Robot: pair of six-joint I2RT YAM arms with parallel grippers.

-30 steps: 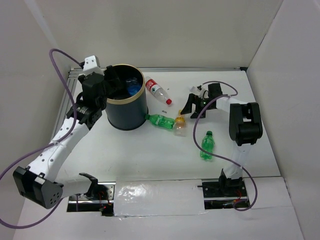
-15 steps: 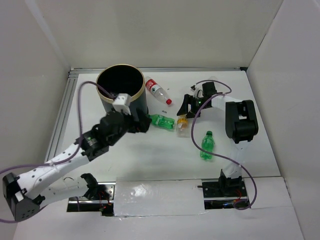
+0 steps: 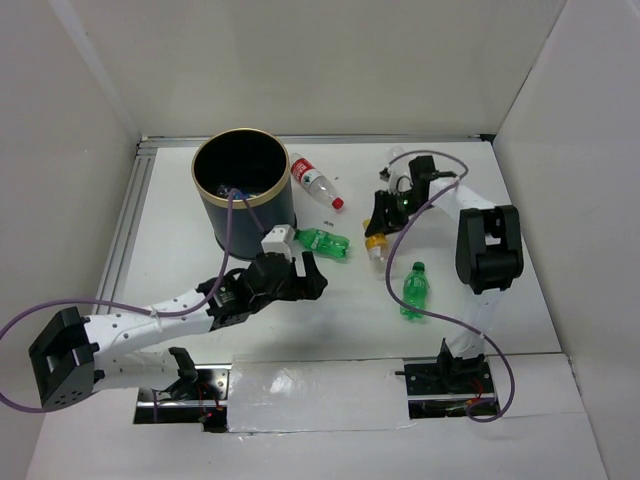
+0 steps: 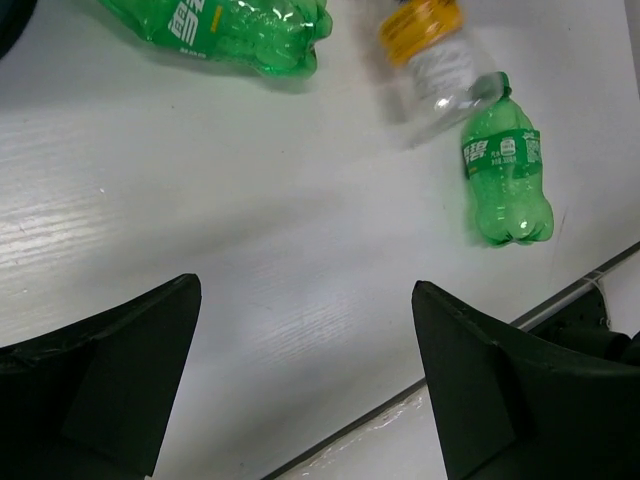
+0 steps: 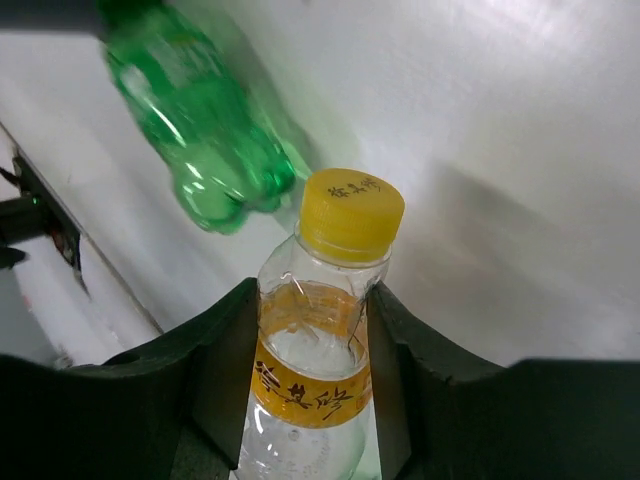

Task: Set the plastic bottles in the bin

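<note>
The bin (image 3: pixel 245 215), dark with a tan rim, stands at the back left. My right gripper (image 3: pixel 383 228) is shut on a clear plastic bottle with a yellow cap (image 3: pixel 376 247); in the right wrist view both fingers (image 5: pixel 225 350) press its yellow-labelled neck (image 5: pixel 315 375). One green bottle (image 3: pixel 322 241) lies beside the bin, and another (image 3: pixel 414 290) lies near the right arm. A red-labelled bottle (image 3: pixel 315 182) lies behind them. My left gripper (image 3: pixel 300 275) hangs open over bare table (image 4: pixel 305 370), with the green bottles (image 4: pixel 230 30) (image 4: pixel 505 175) ahead of it.
White walls close in the table on the left, back and right. A metal rail (image 3: pixel 135 215) runs along the left edge. The arm bases and a taped strip (image 3: pixel 310 395) line the near edge. Purple cables loop off both arms.
My left arm has swung away from the bin's mouth down to the table in front of it, still open. My right gripper has closed on the yellow-capped bottle.
</note>
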